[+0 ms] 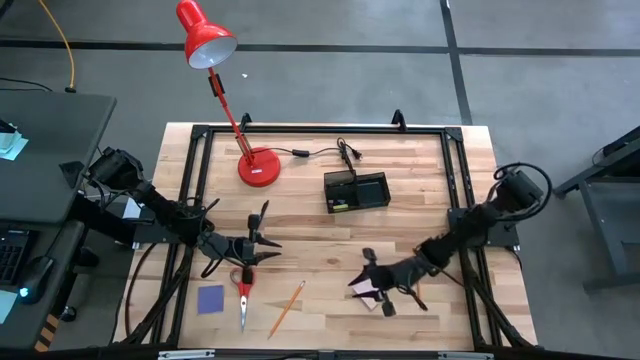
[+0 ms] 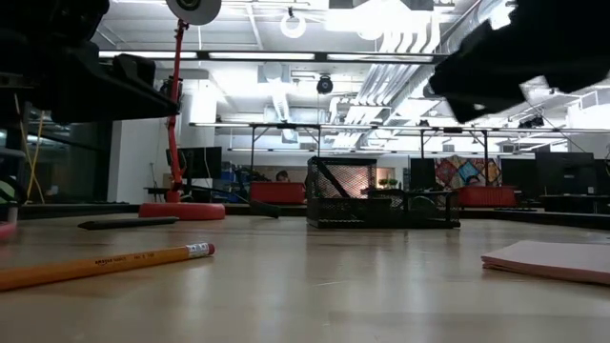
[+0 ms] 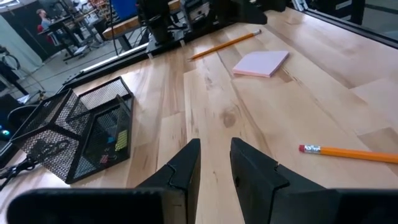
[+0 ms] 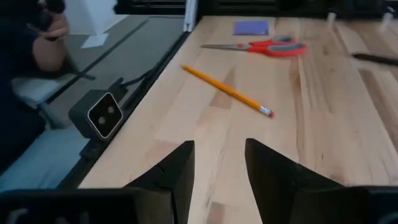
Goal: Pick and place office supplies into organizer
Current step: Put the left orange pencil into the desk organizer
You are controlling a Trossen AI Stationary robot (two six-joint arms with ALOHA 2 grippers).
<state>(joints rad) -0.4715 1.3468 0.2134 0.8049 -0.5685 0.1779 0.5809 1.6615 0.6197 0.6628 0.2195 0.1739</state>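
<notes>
We note both sets of fingers parted with nothing between them: the left gripper (image 1: 262, 243) hovers over the scissors (image 1: 244, 294) near the table's front edge, the right gripper (image 1: 377, 280) over the pink pad (image 1: 366, 292) further right along it, while the organizer (image 1: 356, 191) sits well apart toward the back edge. We judge the risks to be fingers skidding off the flat pad or thin pencil (image 1: 287, 308), and the red lamp (image 1: 258, 166) being clipped on the carry. The table (image 1: 420, 230) is pale wood planking; beyond it lies an open workshop with ceiling lights.
</notes>
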